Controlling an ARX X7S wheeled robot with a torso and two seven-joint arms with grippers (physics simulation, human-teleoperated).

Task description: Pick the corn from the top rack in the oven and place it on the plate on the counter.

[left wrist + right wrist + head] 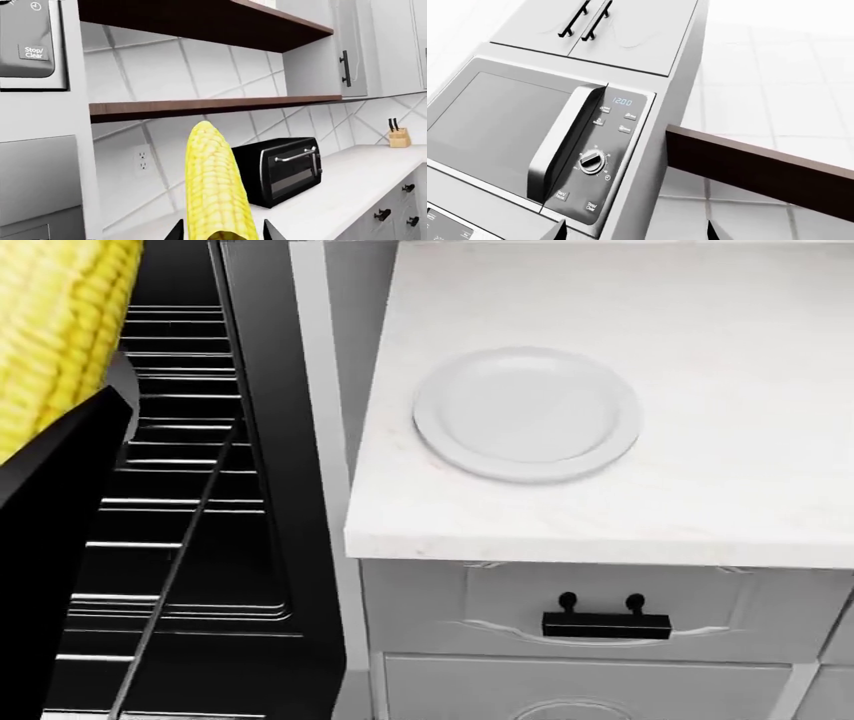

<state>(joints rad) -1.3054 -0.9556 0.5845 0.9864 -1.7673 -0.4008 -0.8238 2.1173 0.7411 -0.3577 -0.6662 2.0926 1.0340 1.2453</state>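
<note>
My left gripper (pixel 223 233) is shut on the corn (pixel 217 185), a bright yellow cob that stands up between its two dark fingertips, in the air in front of the tiled wall. In the head view the corn (pixel 60 320) shows at the top left, above the black body of my left arm and over the open oven (pixel 187 490) with its silver wire racks. The white plate (pixel 527 412) lies bare on the counter (pixel 747 490), to the right of the corn. My right gripper (pixel 636 233) is open with nothing in it, facing a microwave panel.
A black toaster oven (pixel 283 167) and a knife block (pixel 399 136) stand on the counter by the wall. Two dark wood shelves (pixel 213 106) hang above. A microwave (pixel 527 135) sits in the tall cabinet. Grey drawers with a black handle (pixel 607 623) lie under the counter.
</note>
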